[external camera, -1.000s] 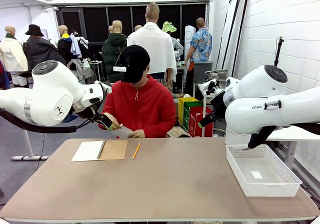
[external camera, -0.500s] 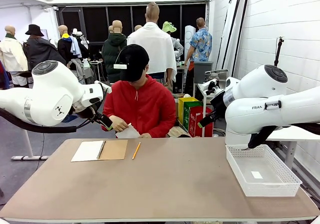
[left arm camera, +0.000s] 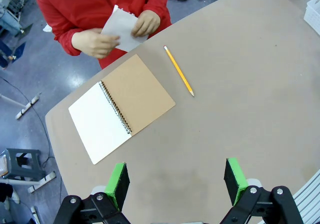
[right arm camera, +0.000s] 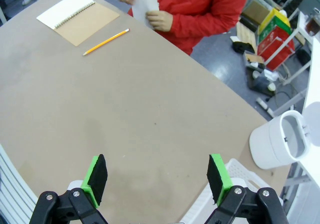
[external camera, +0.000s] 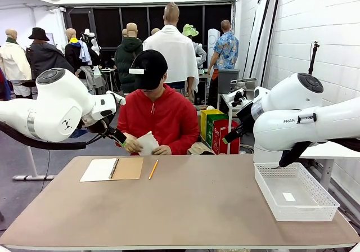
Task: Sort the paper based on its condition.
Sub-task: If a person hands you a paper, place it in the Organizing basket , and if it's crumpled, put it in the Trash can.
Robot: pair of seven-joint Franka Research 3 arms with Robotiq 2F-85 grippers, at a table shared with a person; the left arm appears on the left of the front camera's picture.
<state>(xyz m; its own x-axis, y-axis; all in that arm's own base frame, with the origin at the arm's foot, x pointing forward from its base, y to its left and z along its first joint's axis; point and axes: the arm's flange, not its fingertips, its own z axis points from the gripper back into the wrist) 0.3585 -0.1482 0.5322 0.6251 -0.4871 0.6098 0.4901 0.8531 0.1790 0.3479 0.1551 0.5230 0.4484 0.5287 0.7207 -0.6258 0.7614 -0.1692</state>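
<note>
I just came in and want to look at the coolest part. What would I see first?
The person in the red top at the far side, holding a white paper in both hands. Then the open notebook and yellow pencil lying side by side on the left of the table, and the white basket at its right edge.

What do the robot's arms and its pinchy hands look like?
The left arm and right arm are fat, rounded and white, with grey caps on the joints. A black cable loops under the left one, and the right one has dark letters on its side. The left gripper and right gripper are black, each with two fingers wearing bright green pads.
</note>
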